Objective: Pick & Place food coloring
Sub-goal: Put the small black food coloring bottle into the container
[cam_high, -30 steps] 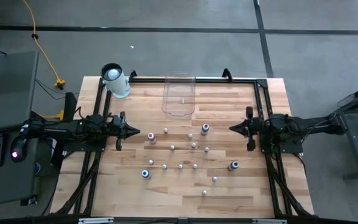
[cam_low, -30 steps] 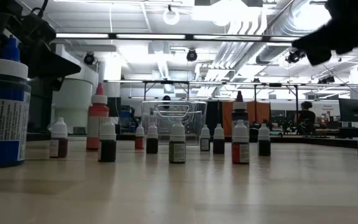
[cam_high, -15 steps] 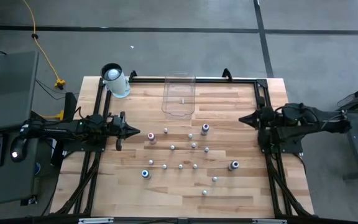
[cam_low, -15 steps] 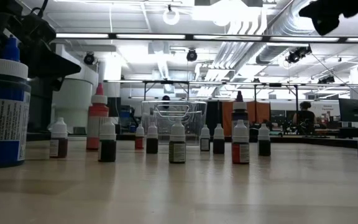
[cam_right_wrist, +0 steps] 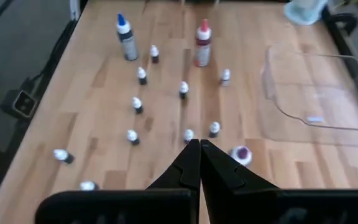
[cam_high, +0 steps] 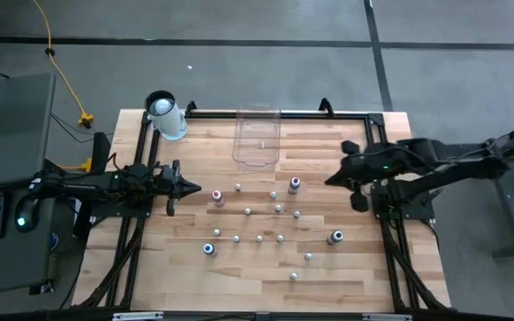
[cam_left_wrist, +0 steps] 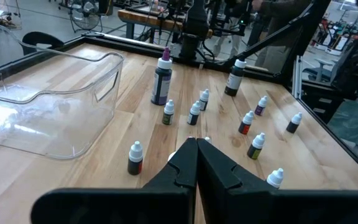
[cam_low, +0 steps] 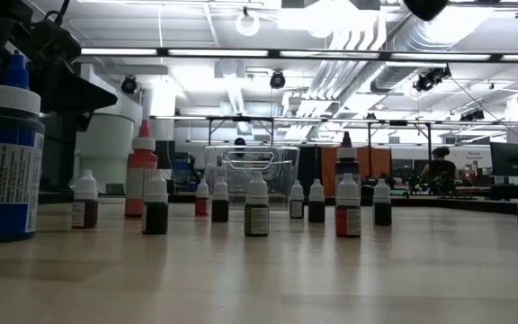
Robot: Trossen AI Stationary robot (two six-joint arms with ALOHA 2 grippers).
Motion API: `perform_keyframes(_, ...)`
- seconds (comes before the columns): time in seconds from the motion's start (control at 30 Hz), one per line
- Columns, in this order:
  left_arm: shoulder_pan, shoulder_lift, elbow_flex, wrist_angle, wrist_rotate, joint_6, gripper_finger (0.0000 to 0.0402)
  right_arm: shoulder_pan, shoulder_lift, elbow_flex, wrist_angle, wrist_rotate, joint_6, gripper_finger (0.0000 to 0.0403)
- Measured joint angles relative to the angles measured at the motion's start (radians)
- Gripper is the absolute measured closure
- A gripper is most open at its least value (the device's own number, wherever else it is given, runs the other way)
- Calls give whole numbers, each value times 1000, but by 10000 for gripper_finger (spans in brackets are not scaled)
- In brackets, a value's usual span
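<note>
- My left gripper (cam_high: 194, 190) sits low at the left edge of the table (cam_high: 364, 267). Its jaws are pressed tight together, and they hold nothing.
- My right gripper (cam_high: 333, 181) hangs over the right part of the table. Its jaws are pressed tight too, with nothing in them.
- I count fifteen food coloring bottles (cam_high: 260, 239). They all stand on the wood between my two grippers, and I touch none of them.
- Four of them are bigger and eleven are tiny with white caps.
- The one pink bottle (cam_high: 218, 196) stands just in front of my left jaws, the closest bottle to them.
- The one purple bottle (cam_high: 294, 185) stands near the front of my right jaws, the closest bottle to them.
- The one blue bottle (cam_high: 209, 250) is off to the side of my left jaws, a bit farther away.
- The one grey bottle (cam_high: 335, 236) is off to the side of my right jaws.
- One clear bin (cam_high: 257, 135) sits past the bottles, at the far edge, well apart from both pairs of jaws.
- One white cylinder (cam_high: 166, 116) stands at the far left corner, to the side of my left jaws.
</note>
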Motion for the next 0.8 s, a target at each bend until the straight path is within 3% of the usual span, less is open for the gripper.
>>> perform_keyframes(0.37, 0, 0, 0, 0, 0, 0, 401, 66, 322, 194, -95, -88, 32, 402)
perform_keyframes(0.8, 0, 0, 0, 0, 0, 0, 401, 256, 471, 201, -112, -109, 233, 402)
